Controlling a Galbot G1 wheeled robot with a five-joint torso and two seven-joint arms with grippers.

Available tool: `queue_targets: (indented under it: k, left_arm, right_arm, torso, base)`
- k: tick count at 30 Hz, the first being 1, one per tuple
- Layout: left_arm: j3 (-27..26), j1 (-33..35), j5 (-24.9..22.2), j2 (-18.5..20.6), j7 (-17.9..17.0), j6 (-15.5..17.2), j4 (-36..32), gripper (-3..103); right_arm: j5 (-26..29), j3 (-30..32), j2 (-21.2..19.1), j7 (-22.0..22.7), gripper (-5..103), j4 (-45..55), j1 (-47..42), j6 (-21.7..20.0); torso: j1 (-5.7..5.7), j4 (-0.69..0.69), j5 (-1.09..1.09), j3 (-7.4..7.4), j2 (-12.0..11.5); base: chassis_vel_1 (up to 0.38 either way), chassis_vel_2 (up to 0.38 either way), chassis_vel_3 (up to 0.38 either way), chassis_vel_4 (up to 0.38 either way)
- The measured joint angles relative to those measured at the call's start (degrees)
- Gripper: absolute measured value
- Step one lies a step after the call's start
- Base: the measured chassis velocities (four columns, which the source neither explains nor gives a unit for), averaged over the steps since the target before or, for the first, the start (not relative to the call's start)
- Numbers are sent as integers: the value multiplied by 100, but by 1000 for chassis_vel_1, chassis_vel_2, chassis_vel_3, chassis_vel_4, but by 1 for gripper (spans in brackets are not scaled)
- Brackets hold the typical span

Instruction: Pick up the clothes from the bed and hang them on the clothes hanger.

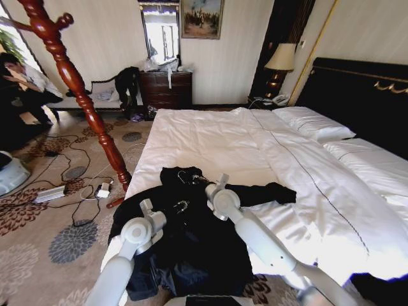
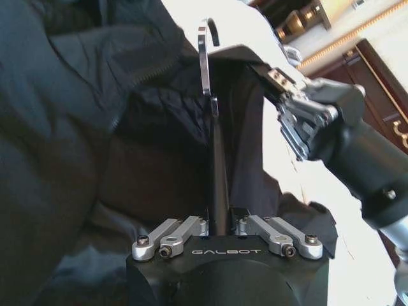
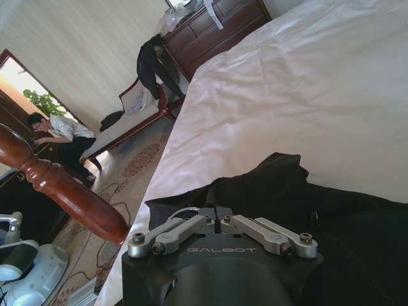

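Lying on bed (image 1: 210, 137): black coat (image 1: 191, 245). Left hand (image 1: 180, 206) pinched narrow on thin black rod (image 2: 218, 185); right hand (image 1: 194, 179) also narrow, over collar.

Dresser (image 1: 166, 88) w/ mirror (image 1: 160, 32), lamp (image 1: 280, 60), painting (image 1: 201, 18), floral carpet (image 1: 44, 229).

Clothes (image 1: 191, 245) lie on bed (image 1: 210, 137), at its near left corner. Clothes hanger (image 1: 76, 86) stands on floor left of bed, just beside that corner. Left gripper (image 1: 182, 206) and right gripper (image 1: 189, 178) over clothes, right one nearer headboard (image 1: 357, 95). Pillows (image 1: 312, 121) at headboard end, lamp (image 1: 279, 60) beyond them. Dresser (image 1: 166, 88) against wall beyond bed's left side.
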Motion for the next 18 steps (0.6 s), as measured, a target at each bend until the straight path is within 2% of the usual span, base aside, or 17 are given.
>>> queue_targets:
  k: [9, 18]
  left_arm:
    - [85, -224, -241, 30, 232, 154, 185, 16]
    - [141, -422, -77, 173, 244, 114, 478, 16]
  right_arm:
    - [-102, -18, 13, -2, 0, -61, -78, 4]
    - [-163, -42, 61, 31, 0, -61, -127, -5]
  torso:
    - [0, -1, 0, 0, 0]
    - [0, -1, 0, 0, 0]
  base:
    - [0, 0, 0, 0]
    - [0, 0, 0, 0]
